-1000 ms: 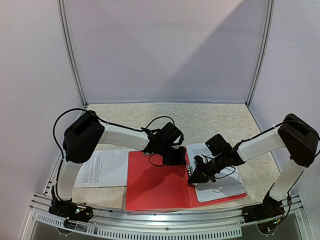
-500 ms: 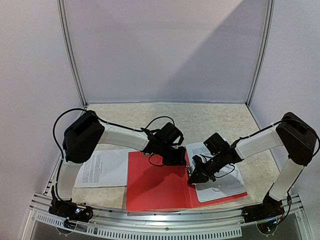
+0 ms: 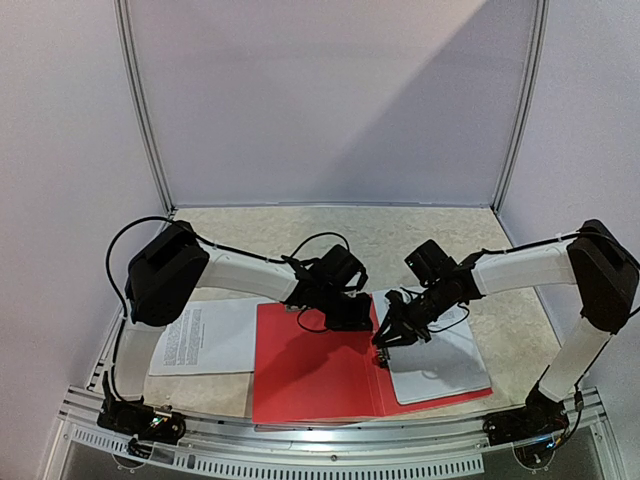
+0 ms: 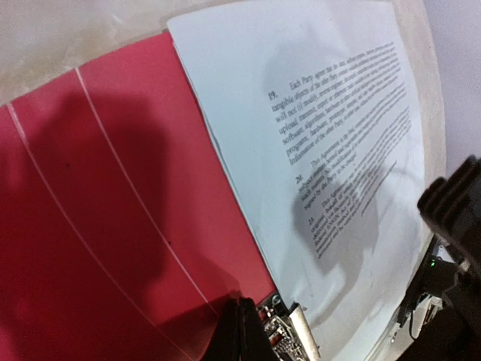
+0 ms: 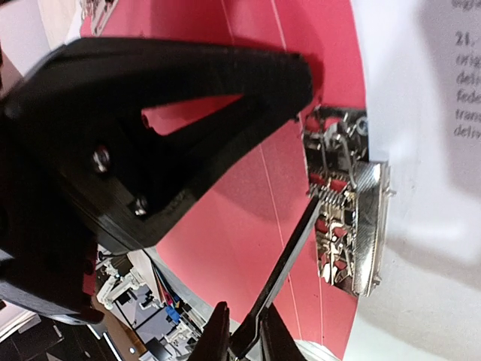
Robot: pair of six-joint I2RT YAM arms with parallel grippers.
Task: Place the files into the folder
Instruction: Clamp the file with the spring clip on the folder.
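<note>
The red folder (image 3: 310,370) lies open on the table. One printed sheet of the files (image 3: 440,365) rests on its right cover, its edge under the metal clip (image 5: 349,226) by the spine. Another sheet (image 3: 210,337) lies on the table left of the folder. My left gripper (image 4: 244,304) is shut, its tips pressed on the red cover beside the clip (image 4: 289,331). My right gripper (image 5: 244,316) is opening at the clip's thin black lever (image 5: 293,248), which slants up from the clip. In the top view the two grippers (image 3: 350,318) (image 3: 383,345) meet at the spine.
The left arm's black gripper body (image 5: 150,135) fills the upper left of the right wrist view, close above the lever. White booth walls (image 3: 330,100) enclose the table on three sides. A metal rail (image 3: 330,440) runs along the near edge.
The right wrist has risen and swung toward the back and its fingertips moved with it. The left arm has not moved.
</note>
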